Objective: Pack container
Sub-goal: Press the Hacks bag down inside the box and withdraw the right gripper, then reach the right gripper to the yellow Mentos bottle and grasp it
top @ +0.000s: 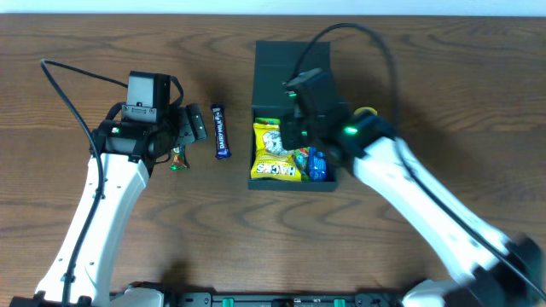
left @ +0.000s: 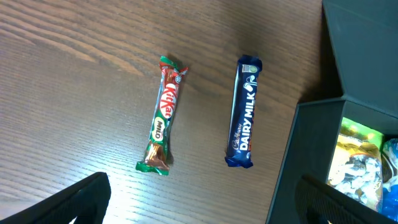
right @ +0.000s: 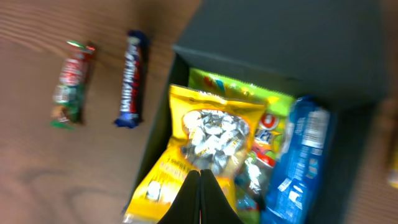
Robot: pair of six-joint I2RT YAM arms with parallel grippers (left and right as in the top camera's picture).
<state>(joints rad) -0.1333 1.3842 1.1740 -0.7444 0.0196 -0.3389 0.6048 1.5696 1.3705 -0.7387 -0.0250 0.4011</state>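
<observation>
One container runs lengthwise near-to-far, lid flap farthest.

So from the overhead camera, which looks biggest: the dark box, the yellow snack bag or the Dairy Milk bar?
Largest to smallest:
1. dark box, clearly the biggest
2. yellow snack bag
3. Dairy Milk bar, the smallest

Robot lab bench, it seems: a wood-grain table carries two white cabled arms flanking a dark container, with a KitKat bar and Dairy Milk bar laid beside it on the left arm's side.
</observation>
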